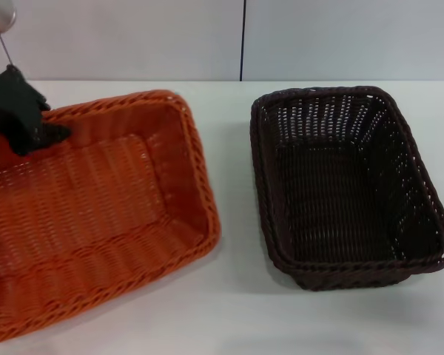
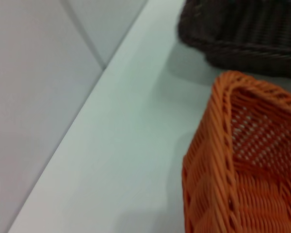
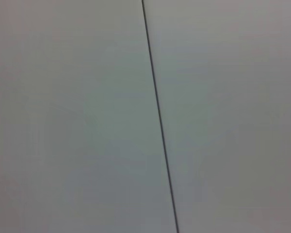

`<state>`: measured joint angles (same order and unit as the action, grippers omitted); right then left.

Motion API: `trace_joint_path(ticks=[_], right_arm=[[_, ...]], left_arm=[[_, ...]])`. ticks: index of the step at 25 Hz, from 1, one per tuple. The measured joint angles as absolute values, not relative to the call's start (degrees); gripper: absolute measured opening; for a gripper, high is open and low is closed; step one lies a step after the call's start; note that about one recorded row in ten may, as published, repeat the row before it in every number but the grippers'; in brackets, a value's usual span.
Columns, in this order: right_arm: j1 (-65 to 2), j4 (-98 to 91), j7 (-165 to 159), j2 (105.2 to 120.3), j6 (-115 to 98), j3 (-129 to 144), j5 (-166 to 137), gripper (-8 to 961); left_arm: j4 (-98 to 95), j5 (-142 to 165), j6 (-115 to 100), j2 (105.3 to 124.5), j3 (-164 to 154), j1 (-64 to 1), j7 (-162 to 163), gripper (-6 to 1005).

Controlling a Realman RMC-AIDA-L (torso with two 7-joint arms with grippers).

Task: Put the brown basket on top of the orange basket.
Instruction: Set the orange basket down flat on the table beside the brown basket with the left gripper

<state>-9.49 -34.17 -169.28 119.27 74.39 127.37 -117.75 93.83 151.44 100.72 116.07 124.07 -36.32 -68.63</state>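
- We see the white table (image 1: 237, 318) filling the head view, with a pale wall (image 1: 133, 37) behind it at 12 o'clock, split by a thin dark seam.
- The orange basket (image 1: 96, 214) takes up the 9 o'clock side of the head view, tipped so that its far rim rides higher; its open inside faces us. One corner (image 2: 233, 82) of it shows at the lower right of the left wrist view.
- The brown basket (image 1: 348, 185) sits flat on the table at 3 o'clock, upright and just beside the orange one, a strip of bare table between them.
- The left gripper (image 1: 48, 133) is at 10 o'clock, pinching the orange basket's far rim between its black fingers.
- The right gripper does not appear; its wrist view shows only the wall seam (image 3: 157, 116).
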Motion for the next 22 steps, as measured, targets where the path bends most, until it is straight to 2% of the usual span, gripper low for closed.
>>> trace_joint_path(ticks=[2, 5, 15, 22], right_arm=[[-9.47, -34.6, -169.28, 119.3, 74.38, 127.5, -117.86, 672], [-9.45, -35.25, -169.26, 119.32, 74.55, 127.97, -117.94, 672], [-9.24, -35.95, -169.2, 119.36, 75.35, 129.09, -118.04, 673], [-9.14, -35.79, -169.19, 119.36, 75.68, 129.36, -118.04, 673]], left_arm=[[93.83, 151.44, 100.72, 116.07, 124.07, -36.32, -68.63, 172], [93.08, 150.68, 106.08, 114.45, 124.73, -40.65, -74.34, 166], [82.91, 151.11, 106.49, 114.44, 122.76, -45.84, -82.73, 165], [73.43, 152.96, 97.89, 113.96, 123.51, -49.54, -83.44, 161]])
